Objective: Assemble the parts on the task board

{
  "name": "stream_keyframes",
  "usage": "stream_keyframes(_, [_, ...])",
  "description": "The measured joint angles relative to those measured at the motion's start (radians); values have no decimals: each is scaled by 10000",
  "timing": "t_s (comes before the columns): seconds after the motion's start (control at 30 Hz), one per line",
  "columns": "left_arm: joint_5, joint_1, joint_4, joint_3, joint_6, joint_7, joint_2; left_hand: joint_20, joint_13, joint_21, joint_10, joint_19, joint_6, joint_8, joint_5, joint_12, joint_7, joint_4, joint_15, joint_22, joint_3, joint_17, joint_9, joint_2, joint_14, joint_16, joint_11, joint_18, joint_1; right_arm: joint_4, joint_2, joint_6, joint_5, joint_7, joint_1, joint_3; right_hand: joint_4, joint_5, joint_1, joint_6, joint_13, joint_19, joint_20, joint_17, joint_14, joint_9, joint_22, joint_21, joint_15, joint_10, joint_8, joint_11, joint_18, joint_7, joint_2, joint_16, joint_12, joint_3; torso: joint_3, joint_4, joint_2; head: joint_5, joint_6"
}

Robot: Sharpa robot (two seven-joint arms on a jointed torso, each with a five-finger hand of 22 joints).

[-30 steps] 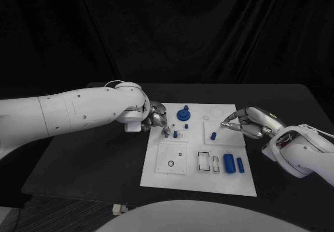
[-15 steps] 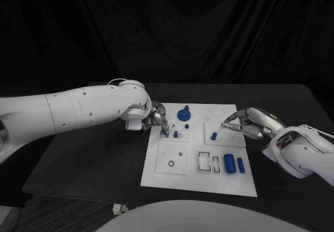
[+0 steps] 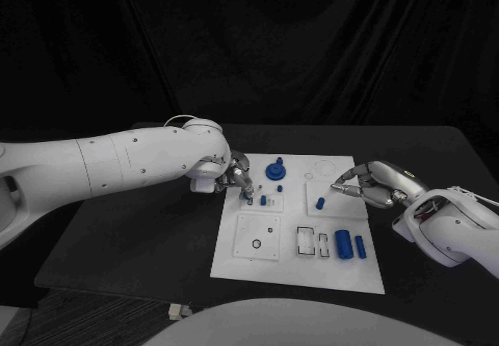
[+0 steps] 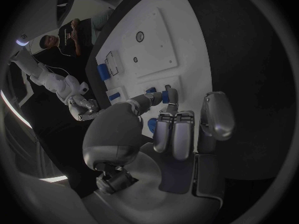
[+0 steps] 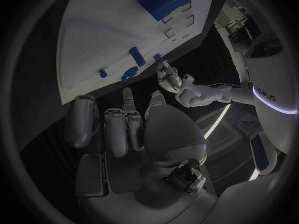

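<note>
The white task board [image 3: 296, 270] lies mid-table. My left hand [image 3: 237, 180] reaches over its left upper corner, and thumb and a finger pinch a small blue peg [image 4: 164, 96] just above the board [image 4: 187, 30]. Two more small pegs [image 3: 263, 200] [image 3: 279, 189] stand beside it, and a blue round knob [image 3: 273, 171] stands behind. My right hand [image 3: 366, 186] hovers at the board's right edge with fingers curled and its fingertips [image 3: 334, 188] close together, just above a blue piece [image 3: 320, 203]. Whether they hold anything is hidden.
A thick blue cylinder [image 3: 341, 243] and a slim blue bar [image 3: 359, 246] lie at the board's near right, next to rectangular slots [image 3: 305, 241]. A round hole [image 3: 256, 244] sits in the near left plate. Black table [image 3: 135, 245] surrounds the board.
My left hand has shifted slightly right and down, with its fingertips now over the small peg spot on the board. The right hand has stayed still.
</note>
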Motion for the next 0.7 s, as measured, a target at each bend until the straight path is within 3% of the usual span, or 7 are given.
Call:
stream_keyframes(0.33, [-77, -10, -179, 0, 145, -89, 154, 0, 0, 0, 0, 0, -38, 38, 87, 0, 34, -28, 0, 0, -28, 0, 30, 0, 0, 0, 0, -1, 1, 6, 4, 12, 0, 0, 0, 0, 0, 0, 37, 0, 119, 0, 0, 0, -1, 1, -1, 0, 1, 0, 0, 1, -1, 0, 37, 0, -4, 0, 1, 0, 5, -3, 0])
stream_keyframes(0.53, [-94, -23, -344, -1, 342, -162, 276, 0, 1, 39, 0, 0, -40, 38, 465, 0, 36, -178, 0, 0, -178, 0, 100, 1, 0, 47, 0, -1, 2, 6, 14, 16, 0, 0, -1, 0, 0, 0, 75, 0, 119, 0, 0, 0, -1, 1, -2, 0, 2, -1, 0, 1, 0, 0, -1, -38, -5, 0, 2, 0, 6, 5, 0])
stream_keyframes(0.7, [-102, -39, -475, -1, 591, -221, 392, 0, 0, 39, 0, 0, -71, 38, 592, 0, 67, -241, 0, 0, -241, 0, 116, 15, 0, 47, 0, -1, 17, 6, 20, 20, 0, 0, -1, 0, 0, 0, 75, 0, 119, 0, 0, 0, -1, 1, -2, 0, 2, -1, 0, 1, 0, 0, -1, -37, -5, 0, 3, 6, 5, 5, 0])
